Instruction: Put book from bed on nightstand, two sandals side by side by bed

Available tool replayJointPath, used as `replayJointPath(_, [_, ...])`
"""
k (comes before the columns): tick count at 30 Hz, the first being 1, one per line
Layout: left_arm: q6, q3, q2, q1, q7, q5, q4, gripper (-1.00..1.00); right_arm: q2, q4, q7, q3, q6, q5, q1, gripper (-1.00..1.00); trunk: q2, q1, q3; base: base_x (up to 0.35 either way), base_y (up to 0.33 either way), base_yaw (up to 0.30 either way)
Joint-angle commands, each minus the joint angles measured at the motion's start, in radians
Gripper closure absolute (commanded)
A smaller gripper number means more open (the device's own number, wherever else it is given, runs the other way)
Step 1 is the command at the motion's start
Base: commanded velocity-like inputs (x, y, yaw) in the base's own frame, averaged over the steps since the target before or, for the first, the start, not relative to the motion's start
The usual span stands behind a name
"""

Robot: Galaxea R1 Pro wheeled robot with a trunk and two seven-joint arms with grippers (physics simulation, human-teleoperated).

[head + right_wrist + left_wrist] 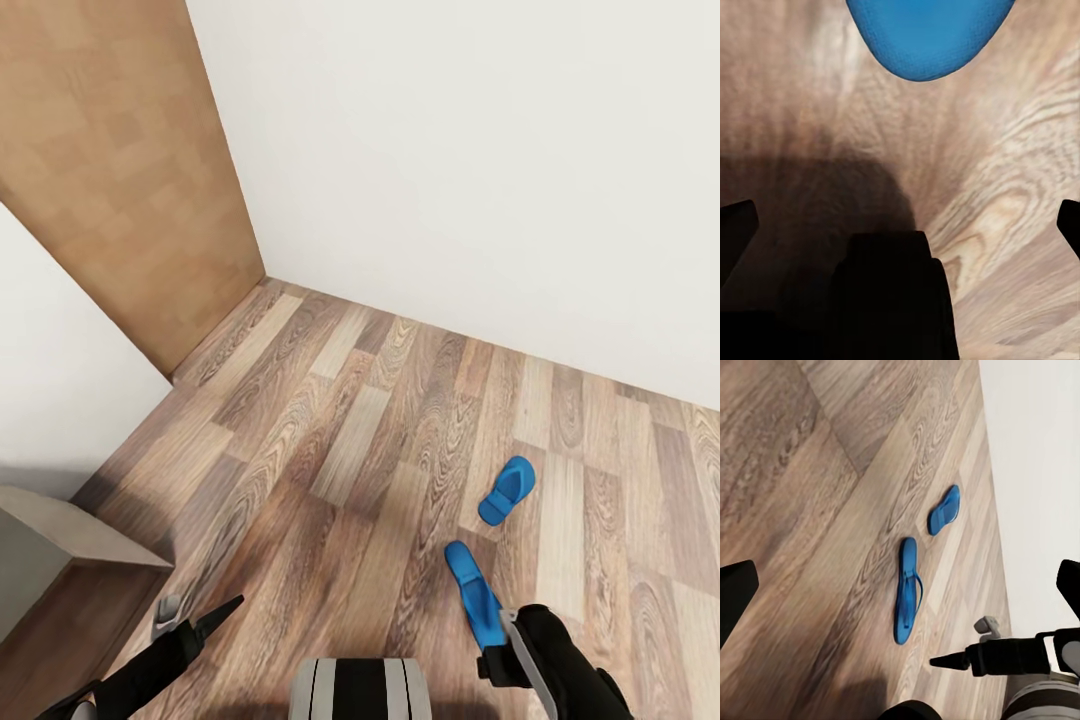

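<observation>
Hovering low over the brown wood-plank floor (400,440), your right end effector (900,217) hangs wide open, empty; the nearer bright blue flip-flop (474,592) lies just ahead, long axis pointing away.

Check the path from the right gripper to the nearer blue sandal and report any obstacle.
Nothing visible blocks it. The right gripper hovers open just short of the nearer sandal, with bare plank floor between. The other sandal lies apart, farther toward the wall.
</observation>
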Motion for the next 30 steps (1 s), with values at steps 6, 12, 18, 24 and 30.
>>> replayJointPath(6, [0.009, -0.001, -0.001, -0.001, -0.002, 0.005, 0.000, -1.00, 0.002, -0.006, 0.000, -0.003, 0.005, 0.002, 0.000, -1.00, 0.000, 0.000, -0.001, 0.082, 0.000, 0.000])
replayJointPath(12, [0.009, -0.001, -0.001, -0.001, -0.002, 0.005, 0.000, -1.00, 0.001, -0.029, 0.007, -0.006, 0.004, -0.002, 0.000, -1.00, 0.000, 0.000, -0.001, 0.017, 0.000, 0.000])
replayJointPath(18, [0.009, -0.003, -0.001, -0.001, -0.002, 0.005, 0.000, -1.00, 0.001, -0.160, 0.009, -0.006, 0.005, -0.005, 0.000, -1.00, 0.000, 0.000, -0.001, 0.002, 0.000, 0.000])
replayJointPath(24, [0.009, -0.003, -0.001, 0.000, -0.002, 0.005, 0.000, -1.00, 0.002, -0.225, 0.009, -0.007, 0.005, -0.006, 0.000, -1.00, 0.000, 0.000, -0.001, 0.000, 0.000, 0.000])
replayJointPath(30, [0.009, -0.004, -0.002, 0.000, -0.002, 0.005, 0.000, -1.00, 0.000, -0.241, 0.009, -0.009, 0.005, -0.006, 0.000, -1.00, 0.000, 0.000, -0.001, 0.000, 0.000, 0.000])
